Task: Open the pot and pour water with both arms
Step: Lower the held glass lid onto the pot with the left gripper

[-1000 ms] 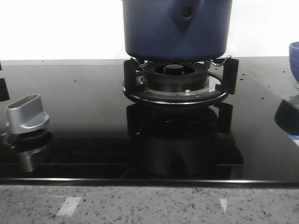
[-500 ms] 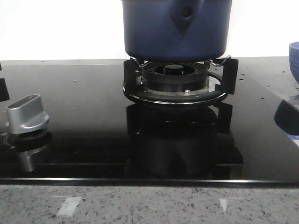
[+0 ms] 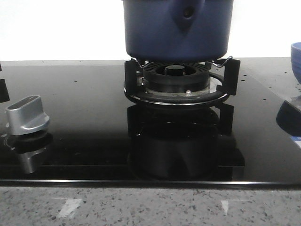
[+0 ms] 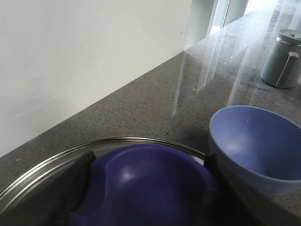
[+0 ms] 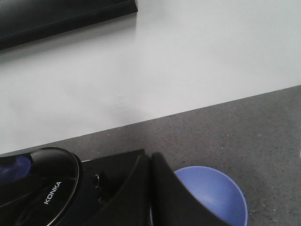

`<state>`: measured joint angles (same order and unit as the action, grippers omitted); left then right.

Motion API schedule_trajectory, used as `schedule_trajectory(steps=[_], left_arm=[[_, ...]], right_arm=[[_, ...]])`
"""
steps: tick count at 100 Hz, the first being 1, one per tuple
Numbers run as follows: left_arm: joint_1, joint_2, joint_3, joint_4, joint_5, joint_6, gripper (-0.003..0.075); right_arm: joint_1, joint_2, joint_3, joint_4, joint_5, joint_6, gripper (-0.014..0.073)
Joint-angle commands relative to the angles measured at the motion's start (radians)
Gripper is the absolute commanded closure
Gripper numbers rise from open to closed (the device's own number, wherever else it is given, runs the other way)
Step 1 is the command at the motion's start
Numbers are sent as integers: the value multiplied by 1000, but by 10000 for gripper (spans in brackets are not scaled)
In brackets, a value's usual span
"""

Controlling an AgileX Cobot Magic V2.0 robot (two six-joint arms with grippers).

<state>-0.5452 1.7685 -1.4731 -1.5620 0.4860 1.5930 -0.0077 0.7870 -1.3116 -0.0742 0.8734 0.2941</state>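
The dark navy pot [image 3: 155, 33] stands on the burner grate [image 3: 176, 77]; its handle mount with the round hole [image 3: 188, 14] faces me. In the left wrist view my left gripper [image 4: 146, 162] has its two black fingers against both sides of the blue lid knob [image 4: 141, 188], above the glass lid with its steel rim [image 4: 42, 172]. My right gripper [image 5: 150, 160] is shut and empty, up above the hob's corner between the KONKA lid [image 5: 51, 188] and the bowl. Neither gripper shows in the front view.
A smaller lighter-blue bowl [image 3: 296, 59] sits on the counter right of the hob; it also shows in the left wrist view [image 4: 258, 141] and the right wrist view [image 5: 216, 197]. A silver stove knob [image 3: 27, 115] is at front left. A grey jug [image 4: 284, 59] stands farther along the counter.
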Motion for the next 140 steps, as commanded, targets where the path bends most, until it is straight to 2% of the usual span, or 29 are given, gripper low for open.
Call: schedule_trajectory(steps=[1, 15, 34, 69, 109, 140], left_arm=[[-5, -54, -43, -39, -23, 5, 436], [-5, -54, -43, -52, -35, 5, 436], [-5, -54, -43, -109, 25, 5, 436], [-5, -54, -42, -109, 49, 5, 436], [-5, -54, -42, -98, 79, 5, 436], [-6, -54, -42, -20, 62, 5, 436]], right_arm=[[3, -3, -32, -11, -70, -15, 663], [3, -3, -32, -11, -75, -15, 663], [3, -3, -32, -11, -79, -15, 663], [3, -3, -32, 0, -79, -15, 663], [3, -3, -32, 12, -79, -15, 663], [3, -3, -32, 18, -79, -15, 663]])
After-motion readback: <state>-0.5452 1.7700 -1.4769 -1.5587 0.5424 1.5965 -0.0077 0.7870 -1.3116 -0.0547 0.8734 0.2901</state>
